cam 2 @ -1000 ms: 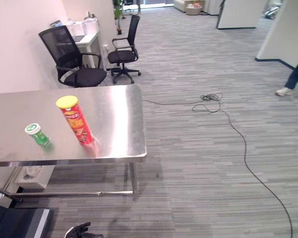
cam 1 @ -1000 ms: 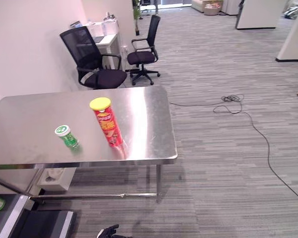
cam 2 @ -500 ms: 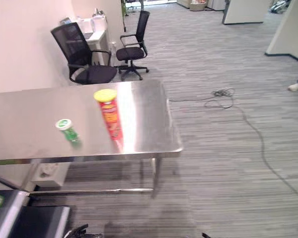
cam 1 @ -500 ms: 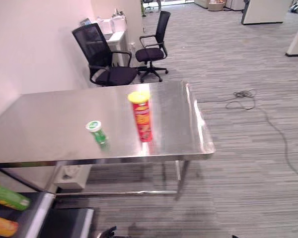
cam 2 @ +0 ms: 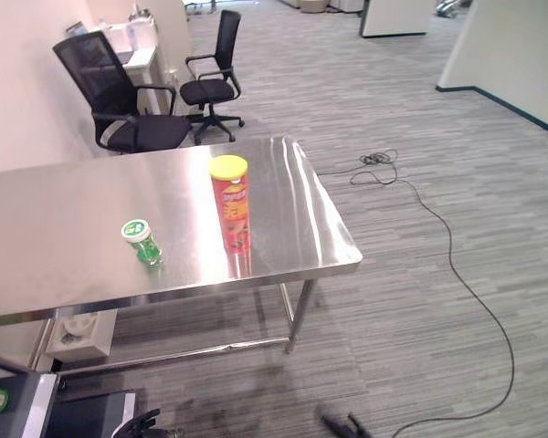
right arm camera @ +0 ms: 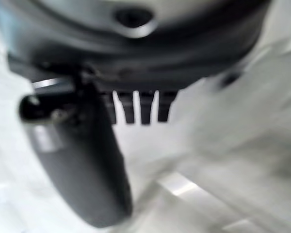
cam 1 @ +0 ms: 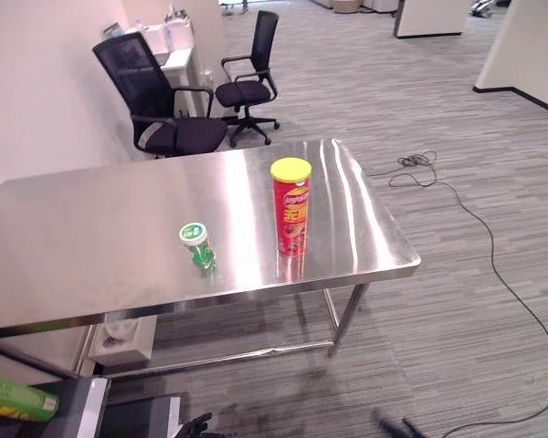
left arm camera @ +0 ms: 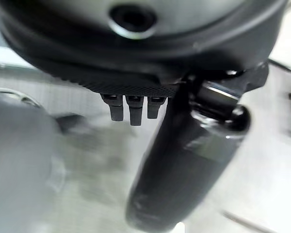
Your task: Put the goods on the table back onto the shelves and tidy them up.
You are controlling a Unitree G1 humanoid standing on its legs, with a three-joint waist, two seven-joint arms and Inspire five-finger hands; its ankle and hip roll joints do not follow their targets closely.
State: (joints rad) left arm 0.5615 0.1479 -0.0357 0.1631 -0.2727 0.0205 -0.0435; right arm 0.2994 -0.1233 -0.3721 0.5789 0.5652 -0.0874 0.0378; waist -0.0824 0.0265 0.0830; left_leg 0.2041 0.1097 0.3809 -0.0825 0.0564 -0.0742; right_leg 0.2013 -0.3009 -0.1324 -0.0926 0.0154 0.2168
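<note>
A steel table (cam 1: 91,246) is taken as the landmark. Two goods are seen standing on it: a tall red crisp tube with a yellow lid (cam 1: 290,208), upright and not far in from the table's front edge towards its right end, and a small green bottle with a white cap (cam 1: 197,246), upright, to the tube's left and well apart from it. Below the table's front-left corner, a green can (cam 1: 16,399) is seen lying on its side on what seems to be a shelf; the shelf itself is barely visible.

Both hands are held above table height, well short of the table. The left hand (left arm camera: 184,160) is shown in its wrist view with fingers straight and relaxed and nothing held; the same is shown of the right hand (right arm camera: 82,160) in its own wrist view. The right hand's fingertips are also glimpsed in front of the table, against the floor.

No pick is judged to have been started. Trouble is most likely with the tube: being tall and narrow, it could be toppled by a glancing touch and rolled off the nearby edge. The bottle could be knocked over if the left arm is swept across the top. Two office chairs (cam 1: 169,109) behind the table lie outside the reach path and are not expected to interfere.
</note>
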